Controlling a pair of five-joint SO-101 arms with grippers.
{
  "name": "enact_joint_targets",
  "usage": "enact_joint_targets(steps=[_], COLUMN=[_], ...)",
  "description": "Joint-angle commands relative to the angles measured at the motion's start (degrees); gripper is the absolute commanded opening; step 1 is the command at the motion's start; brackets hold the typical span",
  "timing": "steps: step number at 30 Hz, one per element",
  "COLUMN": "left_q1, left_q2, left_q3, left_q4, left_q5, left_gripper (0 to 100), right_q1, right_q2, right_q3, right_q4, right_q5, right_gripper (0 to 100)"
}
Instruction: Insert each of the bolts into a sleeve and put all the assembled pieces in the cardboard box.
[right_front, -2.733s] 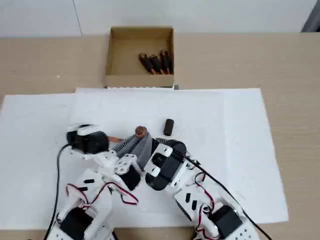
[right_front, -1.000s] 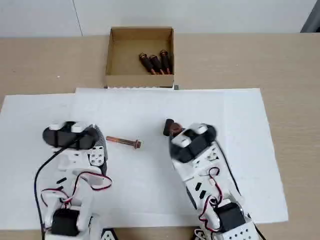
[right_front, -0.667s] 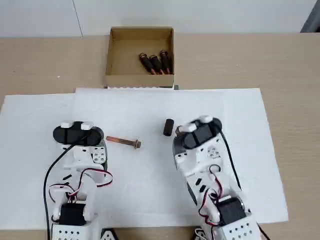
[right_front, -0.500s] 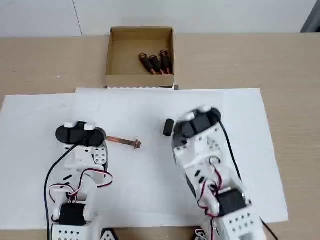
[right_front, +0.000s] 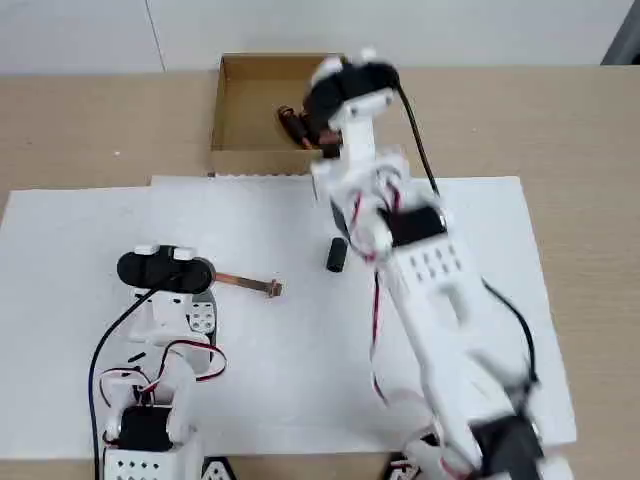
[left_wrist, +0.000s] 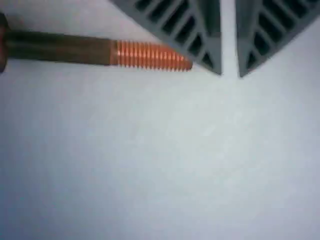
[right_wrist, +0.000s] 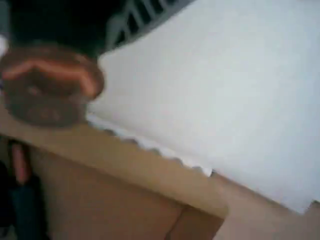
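Note:
My right gripper (right_front: 328, 122) hangs over the front right corner of the cardboard box (right_front: 228, 110), shut on an assembled piece (right_wrist: 50, 85) whose copper bolt head pokes out of a black sleeve. One grey finger (right_wrist: 145, 15) shows beside it. Three assembled pieces (right_front: 296, 126) lie inside the box. On the white paper lie a loose bolt (right_front: 247, 284) and a black sleeve (right_front: 337, 254). My left gripper (left_wrist: 229, 72) sits just off the bolt's threaded tip (left_wrist: 152, 55), its fingers almost together with only a thin slit and nothing between them.
A white paper sheet (right_front: 480, 300) covers the table in front of the box. The right arm stretches across the paper past the loose sleeve. The left arm's base stands at the near left.
The right arm swung from beside the loose sleeve up to the box, carrying the assembled piece. The left arm has hardly moved, and the loose bolt and sleeve stayed put.

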Motion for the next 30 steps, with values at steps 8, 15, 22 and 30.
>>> enact_joint_targets(steps=[8, 15, 22, 30], left_q1=[-0.18, -0.18, -0.18, -0.18], left_q2=[-0.35, -0.35, -0.35, -0.35], left_q3=[-0.31, -0.31, -0.31, -0.31], left_q4=[0.35, 0.35, 0.35, 0.35], left_q5=[-0.44, -0.44, -0.44, -0.44], left_gripper=[1, 1, 1, 1], right_q1=[0.84, -0.13, -1.80, -2.42], right_q2=[32.04, 49.54, 63.69, 74.24], right_q3=[-42.29, -60.84, -76.57, -89.41], right_q4=[-0.13, -0.31, -0.40, 3.38], right_q5=[12.04, 22.77, 29.01, 28.92], right_gripper=[0.4, 0.4, 0.9, 9.8])
